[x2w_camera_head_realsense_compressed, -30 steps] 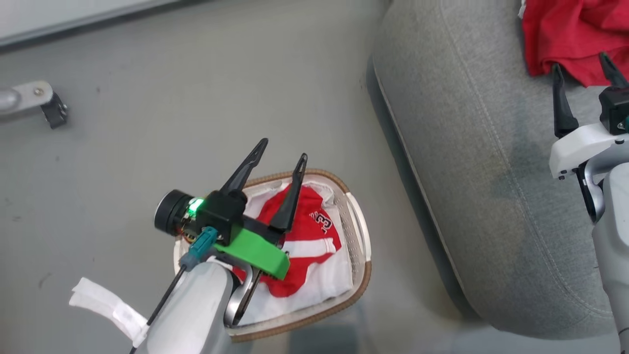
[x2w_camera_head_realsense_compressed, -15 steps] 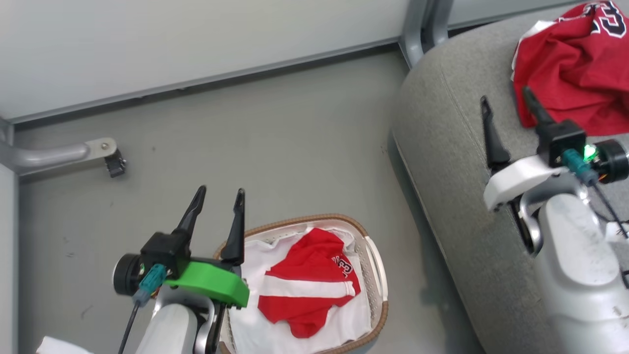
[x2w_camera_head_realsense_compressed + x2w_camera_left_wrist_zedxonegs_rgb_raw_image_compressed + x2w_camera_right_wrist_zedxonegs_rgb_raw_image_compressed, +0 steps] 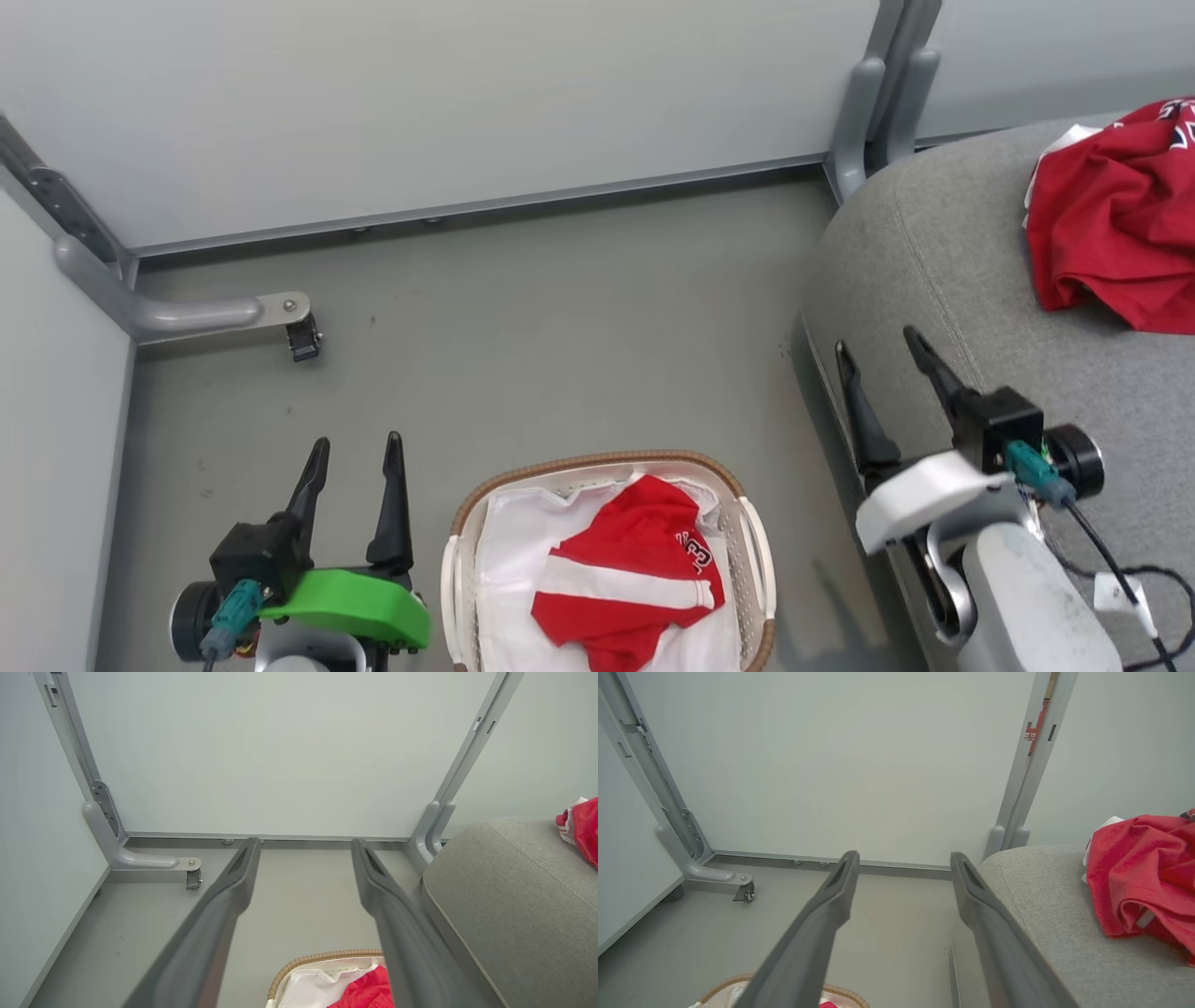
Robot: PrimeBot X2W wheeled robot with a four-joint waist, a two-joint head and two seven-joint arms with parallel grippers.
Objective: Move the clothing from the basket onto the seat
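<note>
A red garment with a white band (image 3: 630, 583) lies in the white basket with the brown rim (image 3: 597, 462) on a white liner, at the bottom middle of the head view. Another red garment (image 3: 1116, 219) lies crumpled on the grey seat (image 3: 943, 252) at the right. My left gripper (image 3: 357, 448) stands open and empty over the floor, left of the basket. My right gripper (image 3: 878, 341) is open and empty above the seat's left edge, short of the red garment (image 3: 1139, 886). The left wrist view catches the basket rim (image 3: 327, 955) and a bit of red cloth (image 3: 366, 991).
Pale wall panels with grey posts (image 3: 873, 93) close the back and left. A grey bracket with a small caster (image 3: 299, 331) juts over the floor at the left. Grey floor (image 3: 560, 317) lies between the wall, the basket and the seat.
The head camera has tilted up, so the wall now shows. My left gripper has come off the basket to its left. My right gripper has drawn back from the garment on the seat.
</note>
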